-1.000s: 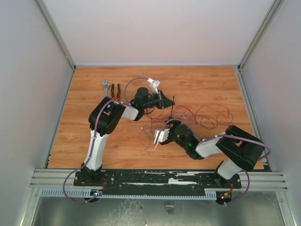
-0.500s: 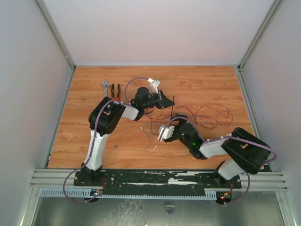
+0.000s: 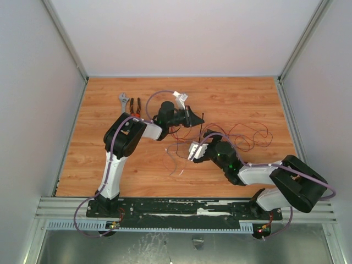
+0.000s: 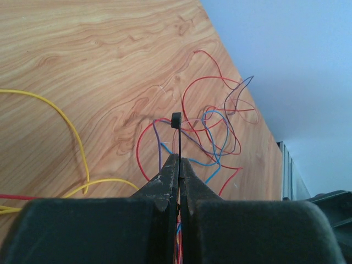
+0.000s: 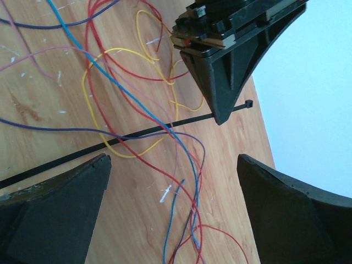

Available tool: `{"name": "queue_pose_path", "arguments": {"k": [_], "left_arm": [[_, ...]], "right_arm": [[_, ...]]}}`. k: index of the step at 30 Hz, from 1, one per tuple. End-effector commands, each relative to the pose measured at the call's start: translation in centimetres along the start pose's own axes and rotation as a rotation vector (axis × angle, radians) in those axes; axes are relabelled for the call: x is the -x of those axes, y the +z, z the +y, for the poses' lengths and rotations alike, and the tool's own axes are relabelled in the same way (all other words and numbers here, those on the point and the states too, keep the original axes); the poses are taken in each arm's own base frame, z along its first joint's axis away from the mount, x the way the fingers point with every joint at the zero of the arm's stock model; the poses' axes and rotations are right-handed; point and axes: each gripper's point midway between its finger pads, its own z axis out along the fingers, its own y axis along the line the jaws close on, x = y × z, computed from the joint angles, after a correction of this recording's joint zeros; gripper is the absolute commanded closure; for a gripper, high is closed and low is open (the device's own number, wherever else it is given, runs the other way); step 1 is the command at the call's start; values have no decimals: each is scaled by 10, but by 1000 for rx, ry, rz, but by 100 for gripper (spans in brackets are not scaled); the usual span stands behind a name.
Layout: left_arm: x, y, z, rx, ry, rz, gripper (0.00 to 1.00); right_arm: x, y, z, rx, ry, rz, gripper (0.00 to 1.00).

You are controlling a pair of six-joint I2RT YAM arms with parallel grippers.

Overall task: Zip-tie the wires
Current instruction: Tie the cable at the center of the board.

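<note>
My left gripper (image 3: 197, 117) (image 4: 179, 160) is shut on the zip tie (image 4: 177, 137), a thin black strip. Its small head (image 4: 176, 120) sticks out beyond the fingertips. In the right wrist view the zip tie (image 5: 132, 135) runs slanted across the table from that gripper (image 5: 223, 113), and thin wires cross over it. The wires (image 3: 242, 135) (image 5: 165, 126) (image 4: 212, 118) are a loose tangle of red, blue, purple and yellow strands on the wood. My right gripper (image 3: 206, 138) (image 5: 173, 203) stands wide open just above the wires and holds nothing, with the zip tie's tail next to its left finger (image 5: 55, 214).
A grey wrench (image 3: 125, 101) and pliers with orange handles (image 3: 136, 106) lie at the back left of the wooden table (image 3: 110, 165). Pale walls close in the table on three sides. A few loose wire ends (image 3: 173, 160) trail toward the front.
The right gripper has opened to its widest and moved right and toward the back, closer to the zip tie; its elbow swung right. The left gripper has stayed still, shut on the tie.
</note>
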Motion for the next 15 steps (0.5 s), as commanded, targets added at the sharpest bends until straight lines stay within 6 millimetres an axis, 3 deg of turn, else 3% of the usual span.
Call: {"name": "queue_pose_path", "arguments": {"k": [1, 15], "left_arm": [[18, 1, -11, -20, 47, -20, 100], [18, 2, -12, -20, 37, -13, 100]], "right_arm": [[-3, 4, 10, 44, 32, 7, 1], [-34, 12, 21, 13, -79, 98, 1]]}}
